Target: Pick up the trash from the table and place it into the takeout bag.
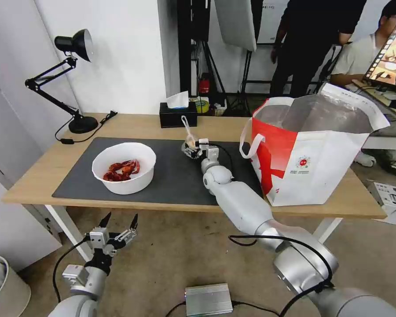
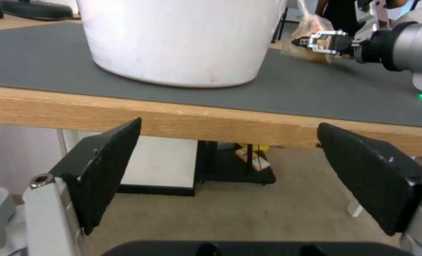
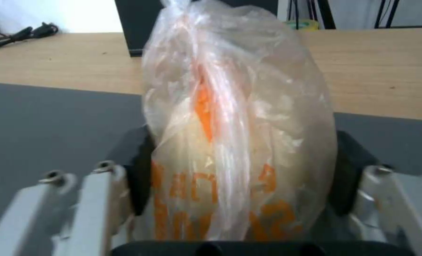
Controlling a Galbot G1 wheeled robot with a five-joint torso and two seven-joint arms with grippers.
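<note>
On the dark grey mat (image 1: 171, 180) of the table (image 1: 132, 125), a small knotted clear bag of orange stuff (image 1: 189, 137) (image 3: 239, 106) (image 2: 310, 28) sits between the fingers of my right gripper (image 1: 192, 149) (image 3: 242, 167) (image 2: 298, 42), which is closing on its sides. The white bowl (image 1: 124, 169) (image 2: 182, 39) of red crayfish shells (image 1: 121, 169) stands at the mat's left. To the right stands the takeout bag (image 1: 312, 163), mouth open. My left gripper (image 1: 119, 225) (image 2: 227, 128) hangs open below the table's front edge, under the bowl.
A black tissue box (image 1: 177, 114) and a black desk lamp (image 1: 75, 88) stand at the table's back. A bin (image 1: 0, 281) and a silver box (image 1: 208, 299) sit on the floor. People stand behind the takeout bag.
</note>
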